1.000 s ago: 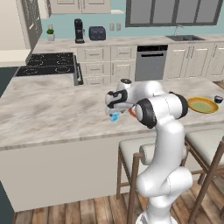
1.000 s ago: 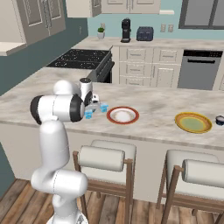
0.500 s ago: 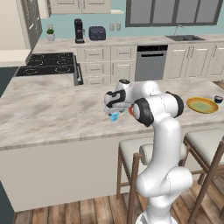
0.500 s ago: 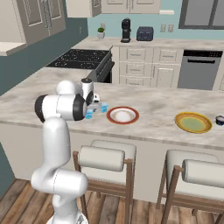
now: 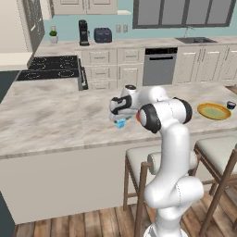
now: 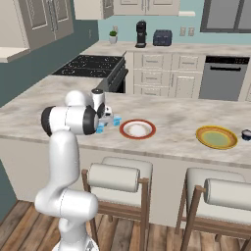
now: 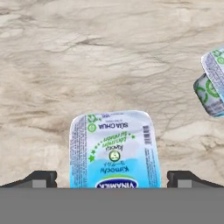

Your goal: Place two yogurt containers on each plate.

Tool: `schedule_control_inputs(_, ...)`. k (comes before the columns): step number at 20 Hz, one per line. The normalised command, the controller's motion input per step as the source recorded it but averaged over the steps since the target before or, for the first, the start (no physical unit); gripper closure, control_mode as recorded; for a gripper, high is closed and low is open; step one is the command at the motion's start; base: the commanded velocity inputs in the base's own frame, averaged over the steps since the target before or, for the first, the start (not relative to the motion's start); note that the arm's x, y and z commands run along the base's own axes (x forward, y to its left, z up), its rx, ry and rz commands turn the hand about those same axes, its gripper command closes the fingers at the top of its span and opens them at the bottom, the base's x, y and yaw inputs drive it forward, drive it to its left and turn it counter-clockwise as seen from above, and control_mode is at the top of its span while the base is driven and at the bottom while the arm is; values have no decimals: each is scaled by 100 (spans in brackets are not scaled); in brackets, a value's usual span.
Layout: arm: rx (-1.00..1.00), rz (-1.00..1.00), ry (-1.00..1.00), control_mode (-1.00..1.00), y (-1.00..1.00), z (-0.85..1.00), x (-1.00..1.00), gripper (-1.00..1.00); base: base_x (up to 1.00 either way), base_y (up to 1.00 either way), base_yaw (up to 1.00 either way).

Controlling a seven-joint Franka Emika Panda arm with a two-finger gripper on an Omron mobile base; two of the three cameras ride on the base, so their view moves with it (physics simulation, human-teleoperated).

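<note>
The claw hangs low over the counter, and its 2 tips stand apart, 1 on each side of a pale blue yogurt cup. The tips sit beside the cup's near end, and I cannot tell if they touch it. A 2nd blue cup stands upright, a bit to the right in the hand view. From the right base view, that other cup sits between the arm and the white plate with the red rim. The yellow plate is well apart, far to the right, with a dark cup just beside it.

The robot's own arm hides part of the blue cup in the left base view.

Since a second ago the hand has come down a little closer to the cup. The plates and cups have stayed put.

The counter is pale marble with brown veins. Behind it are a black stove, a dishwasher and a coffee maker. 2 stools stand at the near side.
</note>
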Motion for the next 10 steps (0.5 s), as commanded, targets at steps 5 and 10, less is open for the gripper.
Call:
schedule_control_inputs(5, 0, 0, 0, -100, 4, -16, 9, -100, 0, 0, 0)
schedule_control_inputs(10, 0, 0, 0, -100, 4, -9, 12, -100, 0, 0, 0)
